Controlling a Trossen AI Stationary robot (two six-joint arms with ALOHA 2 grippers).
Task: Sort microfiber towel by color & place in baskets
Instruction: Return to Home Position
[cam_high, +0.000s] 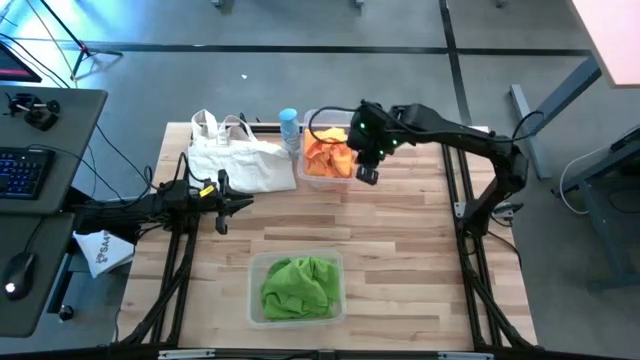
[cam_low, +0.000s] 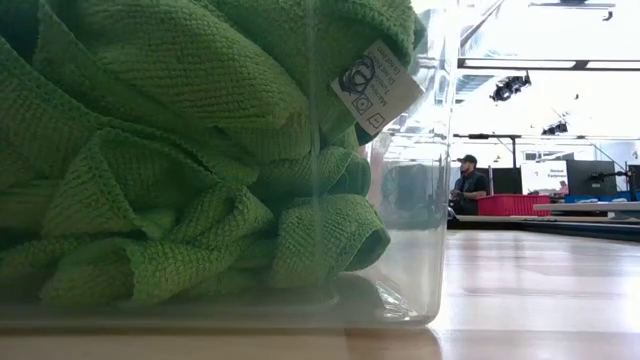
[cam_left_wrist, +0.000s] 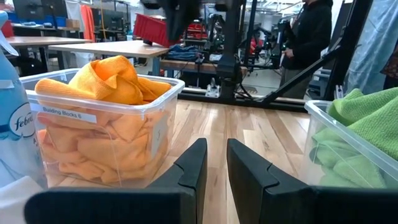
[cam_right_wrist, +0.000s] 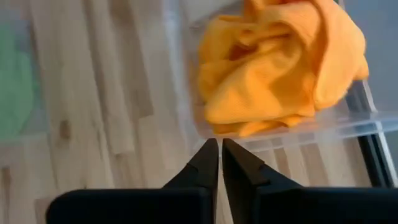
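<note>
Orange microfiber towels (cam_high: 326, 155) are heaped in a clear basket (cam_high: 310, 178) at the table's far middle. The left wrist view shows the heap (cam_left_wrist: 112, 81) rising above the basket's rim. Green towels (cam_high: 298, 285) fill a second clear basket (cam_high: 255, 300) at the near middle and press against its wall in the low view (cam_low: 180, 160). My right gripper (cam_high: 367, 176) hangs shut and empty above the orange basket's right near corner, pointing steeply down. Its fingers (cam_right_wrist: 219, 155) stand just off the basket's rim (cam_right_wrist: 348, 124). My left gripper (cam_high: 245, 203) waits at the table's left, level, its fingers (cam_left_wrist: 216, 162) narrowly apart with nothing between them.
A white canvas tote bag (cam_high: 240, 155) lies at the far left beside a blue spray bottle (cam_high: 289, 128), which stands next to the orange basket. Bare wood lies between the two baskets and along the right side. People stand in the room beyond the table (cam_low: 468, 185).
</note>
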